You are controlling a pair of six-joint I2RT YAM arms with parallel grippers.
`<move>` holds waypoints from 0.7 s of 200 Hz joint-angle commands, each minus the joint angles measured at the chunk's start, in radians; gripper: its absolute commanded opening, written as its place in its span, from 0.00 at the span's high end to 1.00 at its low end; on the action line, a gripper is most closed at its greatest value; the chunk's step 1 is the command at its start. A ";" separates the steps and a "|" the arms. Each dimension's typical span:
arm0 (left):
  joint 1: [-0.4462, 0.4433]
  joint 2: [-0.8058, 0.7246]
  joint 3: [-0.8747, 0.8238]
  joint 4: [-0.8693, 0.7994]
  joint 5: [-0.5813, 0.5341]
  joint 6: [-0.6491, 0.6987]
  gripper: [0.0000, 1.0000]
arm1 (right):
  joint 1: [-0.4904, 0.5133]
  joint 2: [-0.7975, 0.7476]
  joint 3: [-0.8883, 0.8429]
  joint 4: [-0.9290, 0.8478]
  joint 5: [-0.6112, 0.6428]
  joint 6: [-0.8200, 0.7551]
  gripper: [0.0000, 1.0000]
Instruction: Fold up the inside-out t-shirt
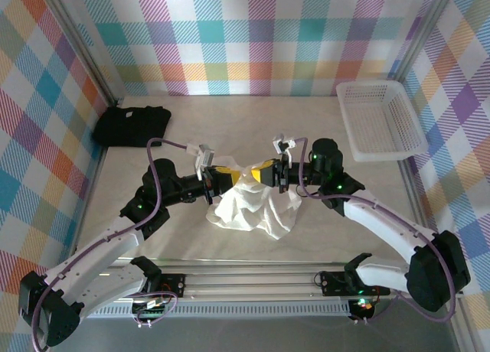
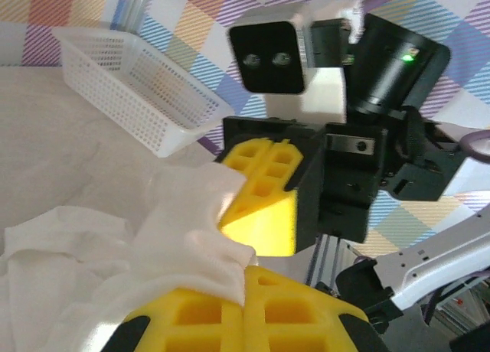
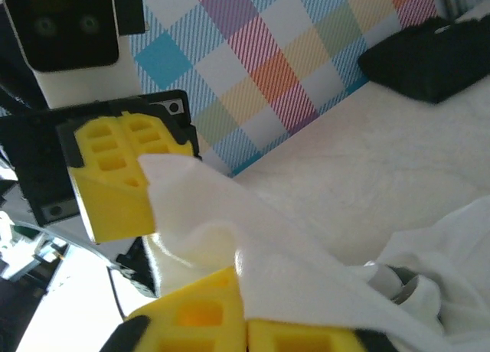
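Visitor: Clutter on the table (image 1: 253, 115), what do you see?

Tech: Start from the white basket (image 1: 383, 154), up against the plaid wall (image 1: 253, 38). A black t-shirt (image 1: 132, 125) lies folded well apart from the basket, clear across the table to its left and about as far back.

Visitor: And the shirt they are working on?

Tech: The inside-out t-shirt (image 1: 249, 210) is left of the basket and nearer the arm bases than it, roughly mid-table. The right arm (image 1: 329, 164) bends through the stretch between the basket and the shirt, so that is what stands between them.

Visitor: What are the pincers doing?

Tech: The left gripper (image 1: 227, 173) and the right gripper (image 1: 259, 171) face each other, close together, both left of the basket. Each has its yellow fingers (image 2: 268, 306) closed together on a pinch of the white cloth. In the right wrist view the fabric runs up over the closed tips.

Visitor: How does the shirt look?

Tech: Plain, white to cream, soft and badly crumpled. The top of it is drawn up into a small peak between the two grippers. The rest sags down from them in loose folds and spreads on the table on the side away from the basket's back wall, toward the bases.
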 commanded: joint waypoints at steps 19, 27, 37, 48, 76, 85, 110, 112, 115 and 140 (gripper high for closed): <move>0.007 -0.013 0.027 -0.098 -0.166 0.071 0.98 | 0.005 -0.111 0.097 -0.107 -0.031 -0.072 1.00; 0.007 -0.008 0.029 -0.109 -0.180 0.080 0.96 | 0.005 -0.114 0.106 -0.105 -0.042 -0.065 1.00; 0.008 0.001 0.033 -0.123 -0.186 0.091 0.93 | 0.005 -0.113 0.115 -0.095 -0.054 -0.051 1.00; 0.008 0.010 0.036 -0.130 -0.179 0.098 0.86 | 0.005 -0.109 0.123 -0.082 -0.061 -0.035 1.00; 0.005 0.014 0.045 -0.158 -0.154 0.107 0.65 | 0.005 -0.090 0.146 -0.084 -0.049 -0.002 1.00; 0.001 0.007 0.045 -0.169 -0.159 0.109 0.60 | 0.005 -0.083 0.157 -0.096 -0.043 0.004 1.00; -0.017 -0.029 0.045 -0.207 -0.230 0.110 0.51 | 0.005 -0.062 0.179 -0.121 -0.022 0.024 1.00; -0.017 -0.034 0.046 -0.211 -0.243 0.108 0.50 | 0.005 -0.060 0.181 -0.125 -0.018 0.026 1.00; -0.021 -0.040 0.048 -0.217 -0.261 0.105 0.49 | 0.006 -0.058 0.182 -0.128 -0.014 0.028 1.00; -0.079 -0.103 0.068 -0.288 -0.425 0.108 0.38 | 0.005 -0.040 0.192 -0.139 0.026 0.044 1.00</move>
